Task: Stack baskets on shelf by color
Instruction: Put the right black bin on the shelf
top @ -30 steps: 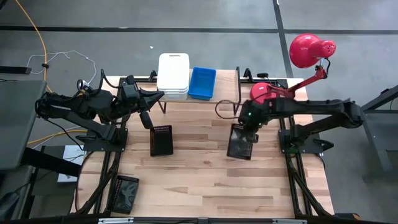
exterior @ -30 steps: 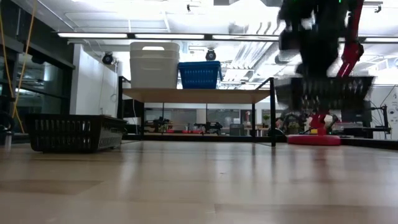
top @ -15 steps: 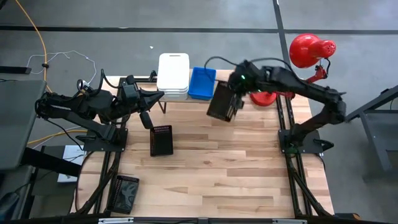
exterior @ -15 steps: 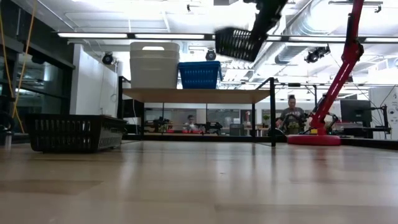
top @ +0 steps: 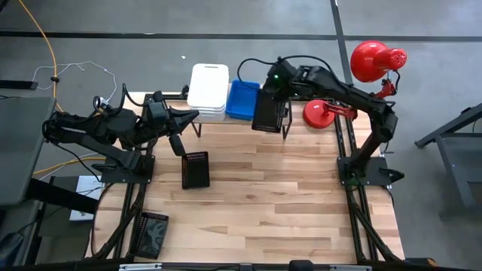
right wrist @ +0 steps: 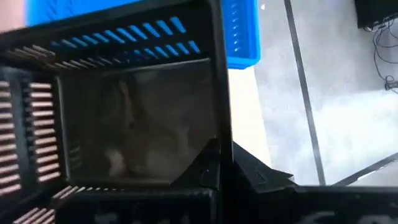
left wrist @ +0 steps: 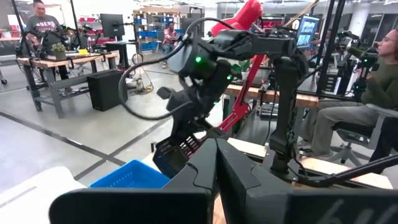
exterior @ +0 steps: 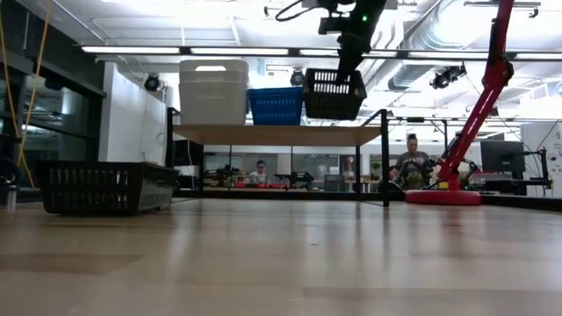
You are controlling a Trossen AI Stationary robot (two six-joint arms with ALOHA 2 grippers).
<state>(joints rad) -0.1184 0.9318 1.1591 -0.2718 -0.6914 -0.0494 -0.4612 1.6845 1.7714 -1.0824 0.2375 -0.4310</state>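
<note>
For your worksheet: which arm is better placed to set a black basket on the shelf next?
Right. Its gripper holds a black slotted plastic basket just above the wooden-topped shelf; the left gripper waits high over the table, empty.

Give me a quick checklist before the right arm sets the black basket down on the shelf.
1. Grip: right claw shut on the black basket rim: ok.
2. Basket level: hangs roughly upright in the low view: ok.
3. Landing spot: shelf bare beside the blue basket: ok.
4. Clearance: black basket's bottom appears above the shelf top: ok.
5. Gap to the blue basket: cannot tell.
6. Left claw away from the shelf, near the other black basket: ok.
</note>
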